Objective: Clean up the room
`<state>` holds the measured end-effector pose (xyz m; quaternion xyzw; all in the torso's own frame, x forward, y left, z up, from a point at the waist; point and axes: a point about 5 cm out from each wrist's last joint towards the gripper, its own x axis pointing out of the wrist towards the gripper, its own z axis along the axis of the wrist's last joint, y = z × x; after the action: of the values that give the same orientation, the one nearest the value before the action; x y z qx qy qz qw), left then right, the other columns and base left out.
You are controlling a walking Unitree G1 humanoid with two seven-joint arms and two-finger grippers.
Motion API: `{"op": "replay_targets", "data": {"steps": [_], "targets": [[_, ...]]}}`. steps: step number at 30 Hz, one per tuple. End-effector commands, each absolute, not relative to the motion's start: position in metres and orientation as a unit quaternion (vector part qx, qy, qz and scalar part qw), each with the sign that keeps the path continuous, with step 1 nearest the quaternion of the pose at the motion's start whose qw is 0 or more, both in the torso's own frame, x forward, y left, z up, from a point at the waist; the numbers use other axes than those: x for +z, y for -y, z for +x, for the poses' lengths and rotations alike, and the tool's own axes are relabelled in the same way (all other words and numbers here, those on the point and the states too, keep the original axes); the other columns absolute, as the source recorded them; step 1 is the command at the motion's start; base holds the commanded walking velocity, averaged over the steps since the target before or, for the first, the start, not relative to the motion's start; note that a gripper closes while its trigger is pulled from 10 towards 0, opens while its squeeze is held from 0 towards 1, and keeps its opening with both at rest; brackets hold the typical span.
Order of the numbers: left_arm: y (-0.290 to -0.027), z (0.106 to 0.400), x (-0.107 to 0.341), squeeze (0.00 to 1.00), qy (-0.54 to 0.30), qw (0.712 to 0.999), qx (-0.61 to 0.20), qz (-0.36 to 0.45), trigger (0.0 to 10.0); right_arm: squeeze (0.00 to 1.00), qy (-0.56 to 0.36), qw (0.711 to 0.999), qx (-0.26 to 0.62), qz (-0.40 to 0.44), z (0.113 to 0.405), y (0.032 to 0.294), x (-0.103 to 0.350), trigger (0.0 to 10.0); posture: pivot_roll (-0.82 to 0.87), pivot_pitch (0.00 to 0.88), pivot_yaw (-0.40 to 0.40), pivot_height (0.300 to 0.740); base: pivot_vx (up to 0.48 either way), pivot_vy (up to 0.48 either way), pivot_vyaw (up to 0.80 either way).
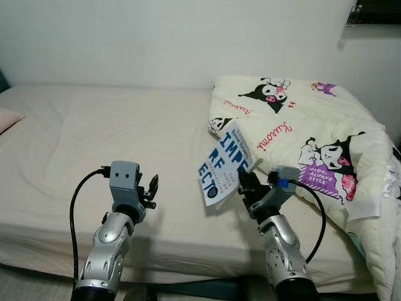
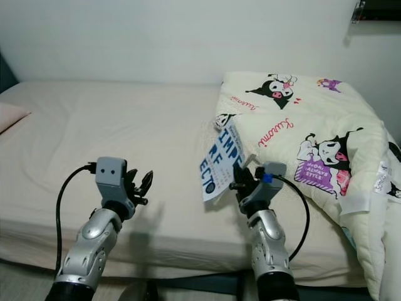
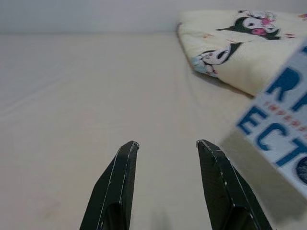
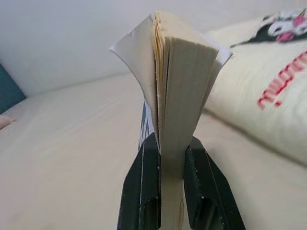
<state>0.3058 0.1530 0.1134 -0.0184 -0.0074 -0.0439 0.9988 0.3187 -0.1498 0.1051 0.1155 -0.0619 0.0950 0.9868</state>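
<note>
Right gripper (image 1: 245, 182): we hold a book (image 1: 224, 167) clamped between both fingers by its open side edge, lifted above the bed (image 1: 94, 144), just left of the quilt (image 1: 313, 144).
Left gripper (image 1: 150, 191): our fingers stand moderately apart with nothing between them, raised over the near left part of the bed, well apart from the book.
Grip: in the right wrist view the fingers (image 4: 141, 191) pinch the pages partway along their side edge, and the front cover (image 4: 134, 62) curls away from the page block.
Risk, slip: we judge the book could pivot or slide out, because the hold is at the side edge of a tilted paperback and most of its weight sits left of the pinch.
Risk, damage: a hard squeeze or a quick swing may crease the loose cover or fan the pages further.
Risk, snag: moving right, the book's corner could catch the quilt's edge, which lies just beside it.
Hidden, title: we read only parts of the blue cover lettering; the rest is folded away or too small.
Hidden, goal: no shelf, table or other place for the book can be made out.
Cut off: the bed's left end, the quilt's right side and a dark object (image 1: 376, 11) on the wall at far right run out of frame.
Unclear: a pink shape (image 1: 9, 119) at the far left edge may be a pillow.
</note>
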Motion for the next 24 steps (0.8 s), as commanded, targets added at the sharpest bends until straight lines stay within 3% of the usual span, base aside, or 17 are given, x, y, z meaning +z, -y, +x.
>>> {"op": "replay_targets", "data": {"steps": [1, 24], "targets": [[-0.153, 0.305, 0.109, 0.0, -0.001, 0.999, -0.035, -0.007, 10.0, 0.0, 0.095, 0.987, 0.099, 0.088, 0.318, 0.146, 0.118, 10.0, 0.0, 0.0, -0.02, 0.621, 0.0, 0.0, 0.0], [-0.152, 0.306, 0.118, 0.0, 0.034, 0.998, -0.042, 0.009, 10.0, 0.0, 0.079, 0.995, 0.06, 0.017, 0.304, 0.158, 0.11, 10.0, 0.01, 0.0, -0.022, 0.706, 0.0, 0.0, 0.0]]}}
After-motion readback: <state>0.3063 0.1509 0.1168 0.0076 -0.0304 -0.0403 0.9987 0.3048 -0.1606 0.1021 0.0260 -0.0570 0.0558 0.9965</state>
